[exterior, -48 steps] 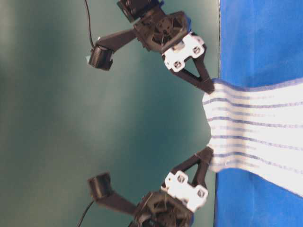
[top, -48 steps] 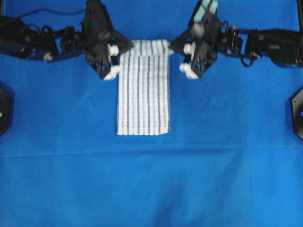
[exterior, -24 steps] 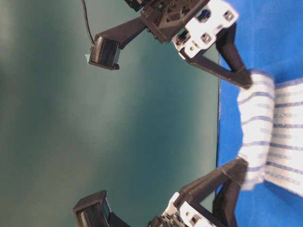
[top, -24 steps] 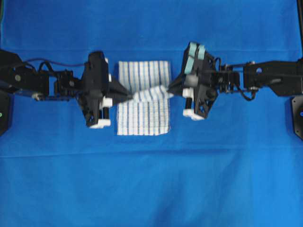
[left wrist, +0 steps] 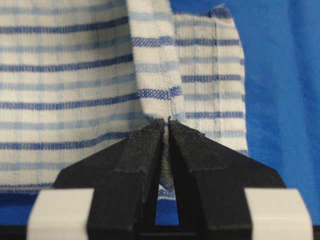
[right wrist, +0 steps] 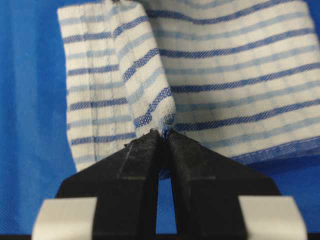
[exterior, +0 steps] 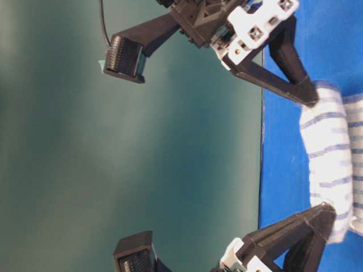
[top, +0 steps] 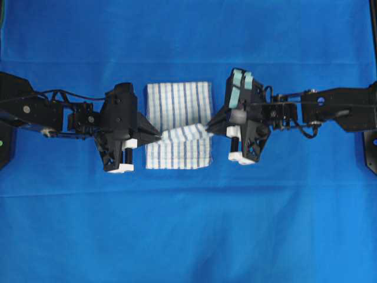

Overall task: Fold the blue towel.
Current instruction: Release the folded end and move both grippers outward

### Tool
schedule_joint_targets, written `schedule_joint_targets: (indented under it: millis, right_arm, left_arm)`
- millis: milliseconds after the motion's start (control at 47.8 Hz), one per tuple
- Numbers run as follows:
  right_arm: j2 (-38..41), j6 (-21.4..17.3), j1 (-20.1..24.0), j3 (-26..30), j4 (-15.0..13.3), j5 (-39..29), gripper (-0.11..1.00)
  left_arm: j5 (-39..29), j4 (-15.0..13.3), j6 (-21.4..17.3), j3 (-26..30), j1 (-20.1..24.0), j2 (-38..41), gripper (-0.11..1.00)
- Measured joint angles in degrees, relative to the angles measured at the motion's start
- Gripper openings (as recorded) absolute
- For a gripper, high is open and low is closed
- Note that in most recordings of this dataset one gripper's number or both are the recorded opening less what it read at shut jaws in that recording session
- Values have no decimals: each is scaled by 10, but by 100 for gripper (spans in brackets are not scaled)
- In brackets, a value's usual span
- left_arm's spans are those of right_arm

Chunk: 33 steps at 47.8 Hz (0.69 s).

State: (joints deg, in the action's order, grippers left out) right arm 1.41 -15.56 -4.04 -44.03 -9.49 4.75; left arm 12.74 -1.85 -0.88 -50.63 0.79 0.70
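The blue towel (top: 178, 103), white with thin blue stripes, lies in the middle of the blue sheet, its far part doubled over toward the near end. My left gripper (top: 158, 134) is shut on the left corner of the lifted edge. My right gripper (top: 207, 125) is shut on the right corner. The held edge stretches between them, raised above the towel's near half. In the left wrist view the fingertips (left wrist: 150, 135) pinch a ridge of towel (left wrist: 75, 75). The right wrist view shows the same grip (right wrist: 163, 132) on the towel (right wrist: 240, 65). From table level the towel (exterior: 326, 141) curls over.
A plain solid-blue sheet (top: 188, 224) covers the table, with a crease line near the front. Black fixtures sit at the left edge (top: 5, 141) and the right edge (top: 371, 147). A green wall (exterior: 113, 158) stands behind the table.
Both grippers have carried the towel's far edge forward over the rest of the towel. The towel's laid-out length has shortened and the held edge now hangs over its near half.
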Motion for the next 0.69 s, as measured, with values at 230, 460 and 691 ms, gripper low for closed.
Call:
schedule_joint_targets:
  millis: [230, 460, 691]
  right_arm:
    - [14, 0, 6, 3, 15, 1, 8]
    - [18, -1, 23, 9, 23, 1, 48]
    - [18, 0, 42, 29, 28, -8, 57]
  left_arm:
    - [-2, 0, 0, 0, 0, 1, 6]
    - [-3, 0, 0, -2, -1, 1, 43]
    - [-23, 1, -3, -2, -1, -16, 59]
